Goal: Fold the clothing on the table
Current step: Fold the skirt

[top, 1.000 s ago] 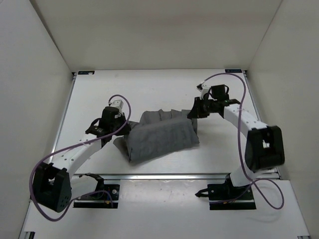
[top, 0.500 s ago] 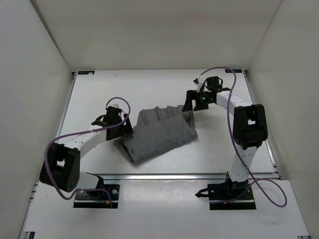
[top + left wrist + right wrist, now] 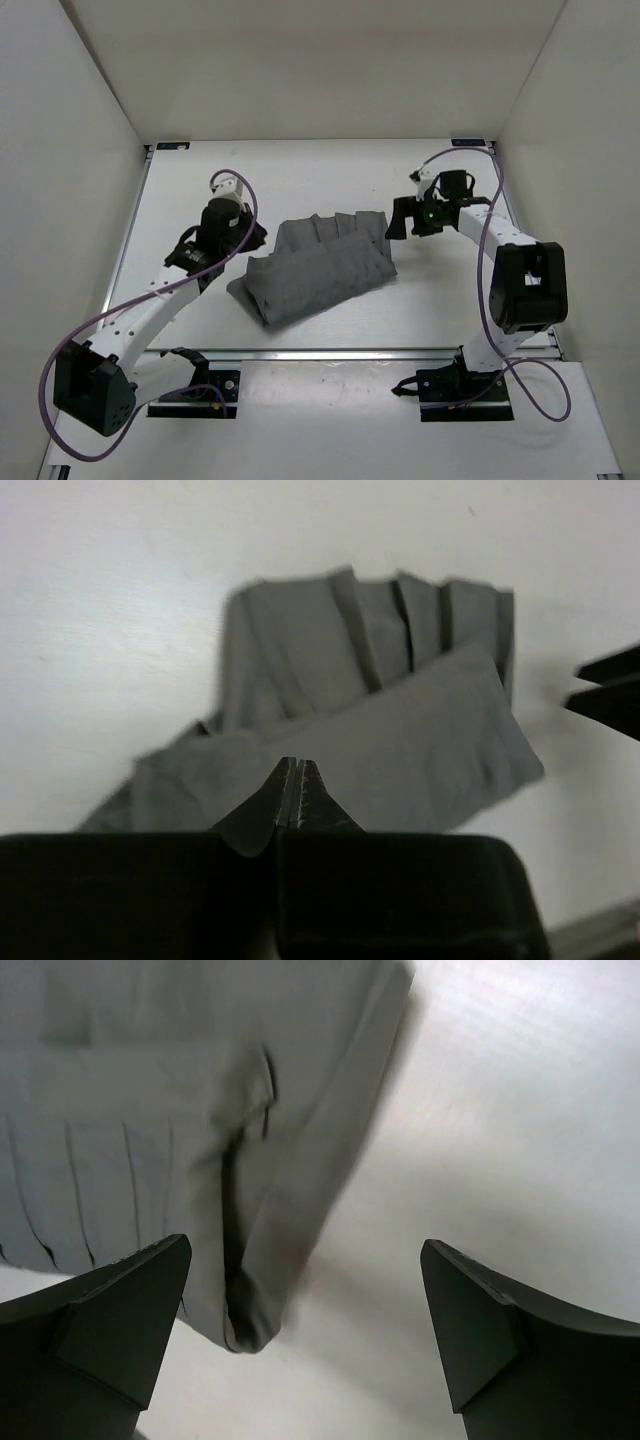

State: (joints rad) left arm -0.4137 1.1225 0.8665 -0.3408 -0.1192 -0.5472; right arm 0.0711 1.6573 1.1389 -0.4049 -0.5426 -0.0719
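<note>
The grey pleated clothing (image 3: 318,265) lies folded in the middle of the white table (image 3: 320,180), its front layer doubled over the pleated part behind. The left wrist view shows it (image 3: 370,710) below and ahead of my left gripper (image 3: 293,780), whose jaws are pressed together with nothing between them. That gripper (image 3: 248,238) hovers just left of the cloth. My right gripper (image 3: 397,222) stands wide open just right of the cloth's right edge (image 3: 250,1250), holding nothing.
White walls enclose the table on three sides. A metal rail (image 3: 350,353) runs along the near edge, with both arm bases on its near side. Purple cables loop over each arm.
Both grippers let go of the clothing and drew back from it. The left one opened and then shut empty; the right one opened wide. The folded cloth stayed ridged at the back.
</note>
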